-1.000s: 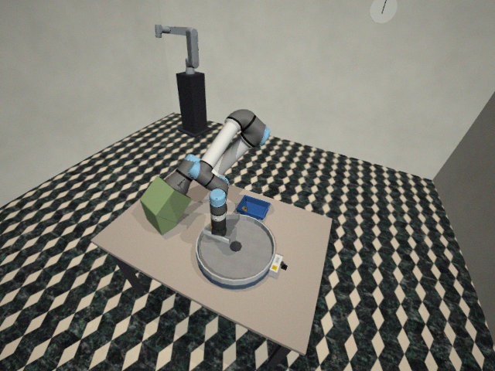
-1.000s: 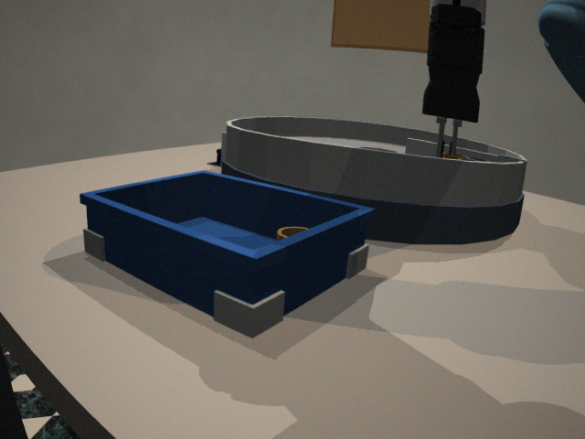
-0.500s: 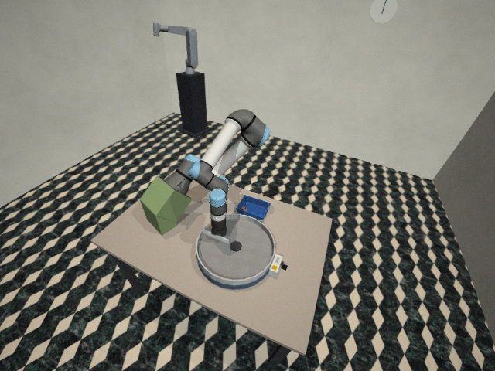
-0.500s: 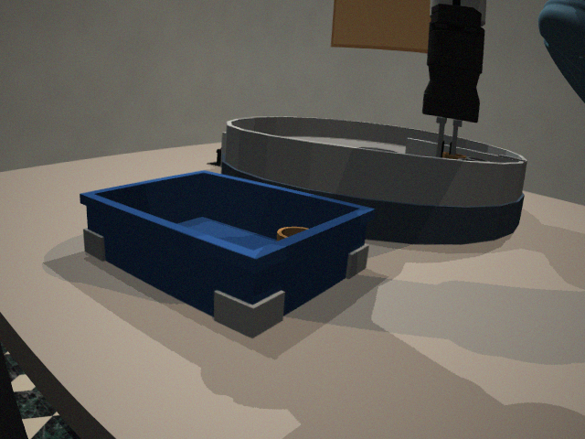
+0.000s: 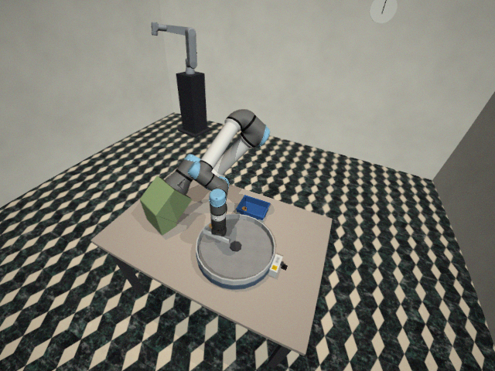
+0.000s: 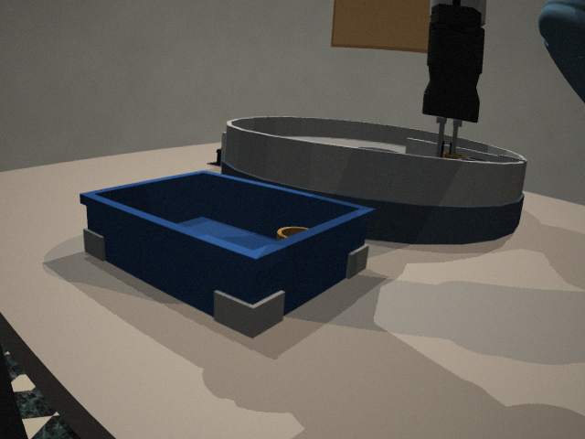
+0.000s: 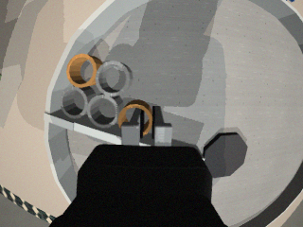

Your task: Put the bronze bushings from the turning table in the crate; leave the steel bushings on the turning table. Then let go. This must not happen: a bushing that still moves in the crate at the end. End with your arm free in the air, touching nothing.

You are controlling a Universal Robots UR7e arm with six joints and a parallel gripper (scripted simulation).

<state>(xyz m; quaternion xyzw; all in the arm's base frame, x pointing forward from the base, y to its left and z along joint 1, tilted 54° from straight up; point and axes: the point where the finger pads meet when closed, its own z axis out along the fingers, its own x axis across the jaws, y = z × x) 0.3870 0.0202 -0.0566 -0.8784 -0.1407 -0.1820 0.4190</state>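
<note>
1. the nearest bronze-coloured, ring-shaped bushing (image 6: pixel 457 155) (image 7: pixel 137 103) is on the turning table, beside the pale straight divider (image 5: pixel 216 236) (image 6: pixel 420 145) (image 7: pixel 97 133). the black two-finger gripper (image 5: pixel 218 232) (image 6: pixel 446 150) (image 7: pixel 148 115) has its fingers closed on that ring's wall, one inside the hole and one outside; the bushing does not look lifted.
2. close by stand three grey steel tube bushings (image 7: pixel 113 62), clustered, and past them a second bronze bushing (image 5: pixel 210 226) (image 7: pixel 69 71) toward the rim.
3. all five sit on the round grey turning table (image 5: pixel 240 261) (image 6: pixel 330 160) (image 7: pixel 260 71), with its dark hub (image 5: pixel 235 246) (image 7: pixel 225 154) off to one side.
4. beside the table, the open blue rectangular crate (image 5: pixel 257 205) (image 6: pixel 164 224) holds one bronze bushing (image 5: pixel 244 208) (image 6: pixel 286 230).
5. count: three bronze in view, one in the crate and two on the table; three steel, all on the table where they belong.
6. so i'd call it one bronze done, one in hand, one left after that. lifting, carrying and letting go remain for this one, then the same round for the last.
</note>
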